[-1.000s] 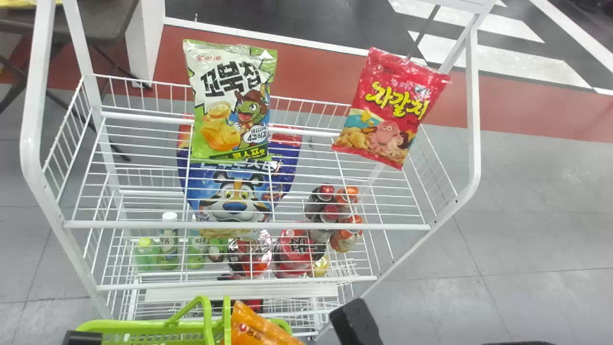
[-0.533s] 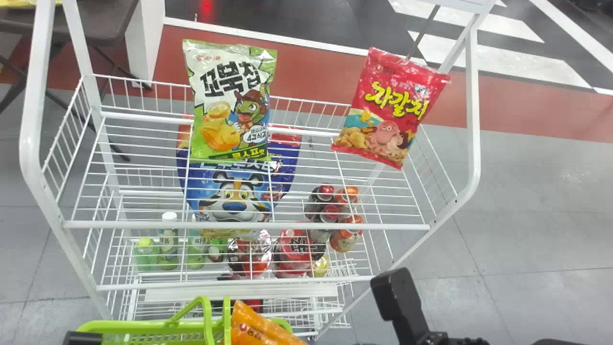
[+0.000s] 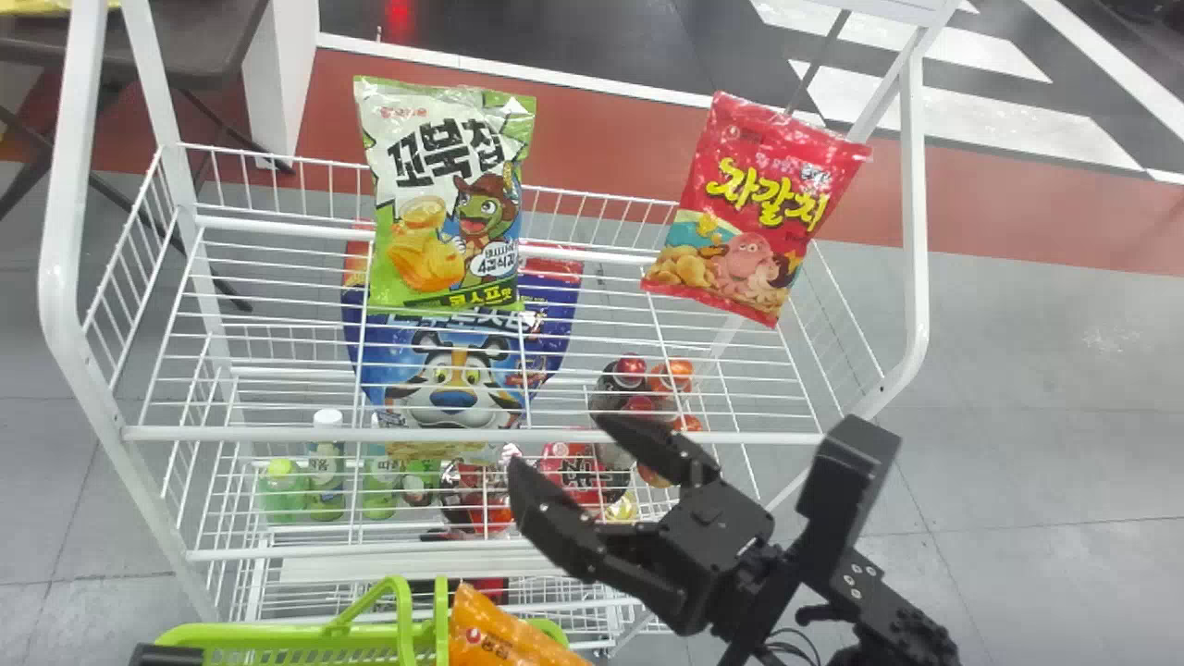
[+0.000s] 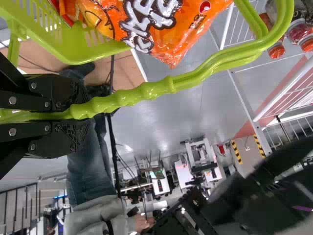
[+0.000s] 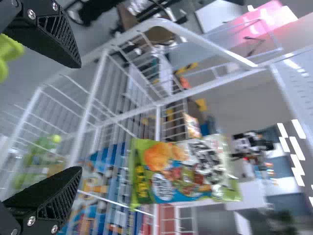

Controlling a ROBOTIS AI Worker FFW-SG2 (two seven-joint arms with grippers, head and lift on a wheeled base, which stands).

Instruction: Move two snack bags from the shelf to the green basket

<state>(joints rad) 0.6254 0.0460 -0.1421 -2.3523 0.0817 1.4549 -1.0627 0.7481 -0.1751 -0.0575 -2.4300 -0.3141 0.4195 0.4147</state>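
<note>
Our right tool [image 3: 560,449] has just swung up from the bottom edge into the head view, where a second ago only a dark piece of the arm shows. Its fingers are spread with nothing between them, and they point toward the green-and-white snack bag [image 3: 444,203]. That bag sits on the top tier of the white wire shelf [image 3: 462,434], apart from the tool and just where it is in the earlier frames. The red snack bag [image 3: 754,208] is likewise unmoved, well to its right on the same tier.

Our left tool [image 4: 73,111] is pressed together on the handle [image 4: 156,90] of the green basket [image 3: 277,635], which shifts only slightly in the head view. An orange snack bag [image 3: 504,634] lies in the basket; whether it counts as one of our two, we cannot tell.

For the task, this change looks like the start of a pick, most likely of the green-and-white bag. We judge that the tool next needs to rise past the front rail, line up with the bag and straddle it before closing. A finger could snag on the wires, or the soft, slick packet could slide or tip if we push it off-centre.
</note>
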